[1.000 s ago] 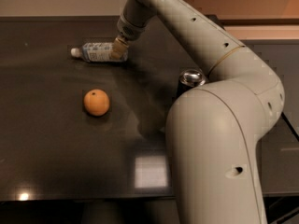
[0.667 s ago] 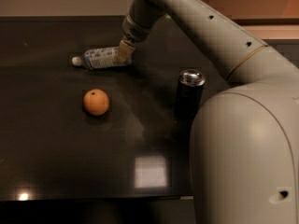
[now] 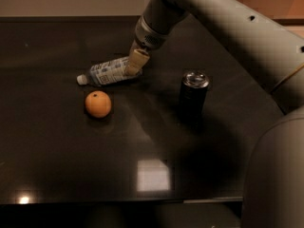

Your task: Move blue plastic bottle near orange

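Note:
The blue plastic bottle [image 3: 107, 72] lies on its side on the dark table [image 3: 57, 165], with its white cap pointing left. The orange [image 3: 98, 104] sits just below and in front of the bottle's cap end, a short gap apart. My gripper [image 3: 134, 64] comes down from the upper right and is shut on the bottle's right end. Its cream finger [image 3: 135, 61] lies over the bottle's label. The far finger is hidden behind the bottle.
A dark can with a silver top [image 3: 193, 93] stands upright to the right of the bottle. My arm [image 3: 228, 23] crosses the upper right and my body [image 3: 275, 175] fills the lower right. The table's front edge [image 3: 118, 202] runs along the bottom.
The gripper and the bottle have moved together toward the front of the table, closer to the orange. The orange and the can have stayed in place.

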Motion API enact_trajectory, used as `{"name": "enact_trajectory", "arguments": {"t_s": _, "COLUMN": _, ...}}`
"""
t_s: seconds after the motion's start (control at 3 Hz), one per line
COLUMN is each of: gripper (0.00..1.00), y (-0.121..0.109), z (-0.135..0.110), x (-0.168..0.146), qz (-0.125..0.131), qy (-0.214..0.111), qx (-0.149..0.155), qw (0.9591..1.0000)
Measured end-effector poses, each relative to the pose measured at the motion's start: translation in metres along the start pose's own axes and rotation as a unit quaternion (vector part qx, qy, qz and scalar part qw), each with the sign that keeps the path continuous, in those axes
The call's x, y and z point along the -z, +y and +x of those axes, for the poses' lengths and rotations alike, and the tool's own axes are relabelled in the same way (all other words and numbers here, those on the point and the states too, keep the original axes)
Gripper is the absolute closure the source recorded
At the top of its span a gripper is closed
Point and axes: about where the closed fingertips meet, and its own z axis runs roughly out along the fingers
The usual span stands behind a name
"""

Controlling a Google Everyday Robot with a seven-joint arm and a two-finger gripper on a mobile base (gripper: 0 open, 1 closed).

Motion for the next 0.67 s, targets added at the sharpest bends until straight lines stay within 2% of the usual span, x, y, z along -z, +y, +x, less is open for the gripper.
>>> {"name": "enact_trajectory", "arguments": {"t_s": 0.33, "gripper": 0.97, "y": 0.021, "z": 0.01, "x": 0.009, "qz": -0.013, "qy": 0.0, "qx": 0.011, "qw": 0.9999}}
{"name": "enact_trajectory", "arguments": {"t_s": 0.67, "gripper": 0.73, "y": 0.04, "z": 0.021, "x": 0.01, "qz": -0.029, "qy": 0.001, "qx": 0.017, "qw": 0.9995}}
